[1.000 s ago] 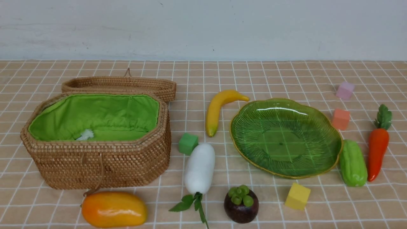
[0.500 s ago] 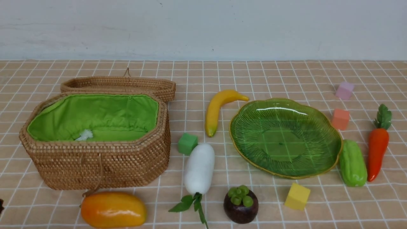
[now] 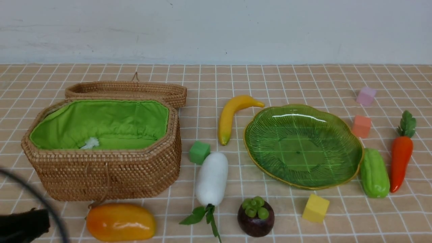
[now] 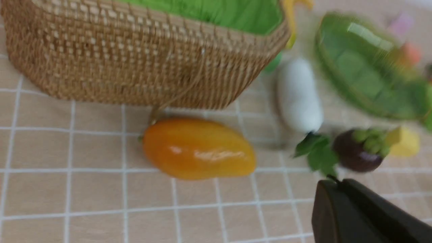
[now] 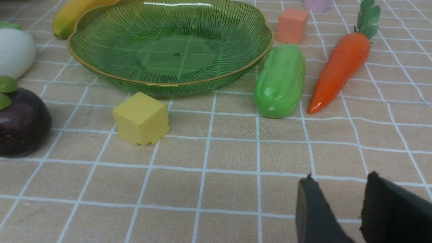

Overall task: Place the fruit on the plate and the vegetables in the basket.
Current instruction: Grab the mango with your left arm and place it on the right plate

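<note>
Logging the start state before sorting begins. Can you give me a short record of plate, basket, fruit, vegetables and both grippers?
plate: bare
basket: lid open, no vegetables inside
fruit: mango, banana, mangosteen, all on the tablecloth
vegetables: radish, gourd, carrot, all on the tablecloth
left gripper: near the mango, jaws shut
right gripper: slightly open, empty

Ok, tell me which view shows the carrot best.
Right wrist view: the carrot is close, sharp and large. The front view shows it whole but smaller. The blurred left wrist view does not show it recognisably.
</note>
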{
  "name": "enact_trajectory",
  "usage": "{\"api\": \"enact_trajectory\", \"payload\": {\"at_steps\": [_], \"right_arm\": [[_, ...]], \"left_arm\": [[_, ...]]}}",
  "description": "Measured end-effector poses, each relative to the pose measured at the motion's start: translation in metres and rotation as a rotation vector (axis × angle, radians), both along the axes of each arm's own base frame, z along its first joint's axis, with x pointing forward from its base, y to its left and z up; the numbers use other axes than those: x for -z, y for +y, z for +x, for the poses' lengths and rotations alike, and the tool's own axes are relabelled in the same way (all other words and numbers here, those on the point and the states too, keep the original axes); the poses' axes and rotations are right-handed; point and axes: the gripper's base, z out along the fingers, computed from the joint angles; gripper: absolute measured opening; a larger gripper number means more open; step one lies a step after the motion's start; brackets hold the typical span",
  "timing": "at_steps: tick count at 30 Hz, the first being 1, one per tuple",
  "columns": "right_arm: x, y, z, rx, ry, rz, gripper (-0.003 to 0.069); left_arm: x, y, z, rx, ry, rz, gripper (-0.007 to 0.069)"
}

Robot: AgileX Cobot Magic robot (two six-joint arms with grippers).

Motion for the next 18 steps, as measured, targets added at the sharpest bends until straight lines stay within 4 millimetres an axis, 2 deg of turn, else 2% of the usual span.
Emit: {"api": "enact_trajectory", "payload": {"at_steps": [5,9,12,13,14,15,18], "right_arm": [[0.0,0.0,0.0,0.0,-0.001,0.0,0.0244],[-0.002,0.0,0.001,0.011,-0.031,0.043,0.0244],[-0.006,0.004,0.002,0.042,-0.069,0.336,0.0244],[-0.007,0.004,0.003,0.047,-0.071,0.365,0.0244],[-0.011,0.005,0.003,0.067,-0.095,0.541,0.0244],[-0.013,0.006,0.003,0.079,-0.106,0.646,0.0244],[-0.018,0.005,0.004,0.101,-0.131,0.846,0.0244]], "left_arm": [[-0.001,-0.006,0.023,0.022,0.054,-0.01,-0.0013],[0.001,-0.012,0.037,0.135,0.128,0.067,-0.0013],[0.002,-0.017,0.046,0.233,0.21,0.12,-0.0013],[0.002,-0.017,0.046,0.236,0.213,0.122,-0.0013],[0.003,-0.019,0.05,0.26,0.237,0.136,-0.0013],[0.004,-0.019,0.052,0.273,0.247,0.143,-0.0013],[0.006,-0.02,0.054,0.292,0.27,0.149,-0.0013]]}}
